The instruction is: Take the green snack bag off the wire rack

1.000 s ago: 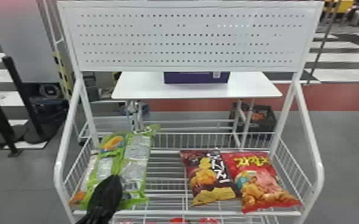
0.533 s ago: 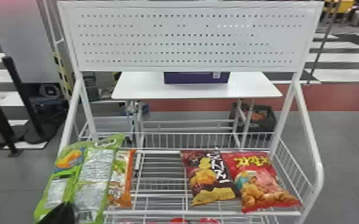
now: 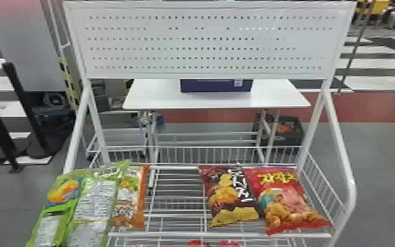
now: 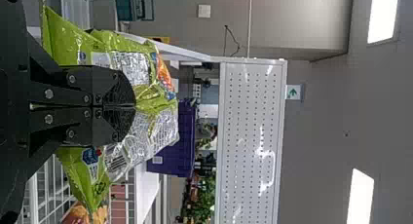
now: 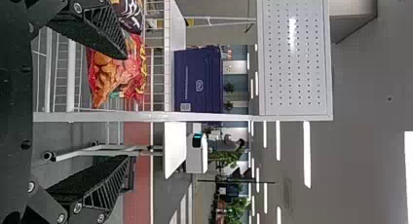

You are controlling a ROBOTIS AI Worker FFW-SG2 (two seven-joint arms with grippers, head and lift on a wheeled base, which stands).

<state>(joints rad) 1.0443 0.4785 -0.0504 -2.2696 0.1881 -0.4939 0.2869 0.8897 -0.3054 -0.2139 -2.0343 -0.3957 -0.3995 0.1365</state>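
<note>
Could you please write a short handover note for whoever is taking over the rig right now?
Left gripper: shut on the green snack bag.
Right gripper: open and empty, at the rack's right side.
Green bag: at the left end of the wire rack, beside the orange-and-white bag.
Done: green bag gripped, and apparently lifted.
Left to do: bring it fully clear of the rack.

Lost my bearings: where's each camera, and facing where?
Head view: on the head, forward and down at the wire rack.
Left wrist view: left wrist, toward the green snack bag; left gripper, jaws shut on it.
Right wrist view: right wrist, toward the rack's right side; right gripper, jaws open.
Head and left wrist both show the bag.
</note>
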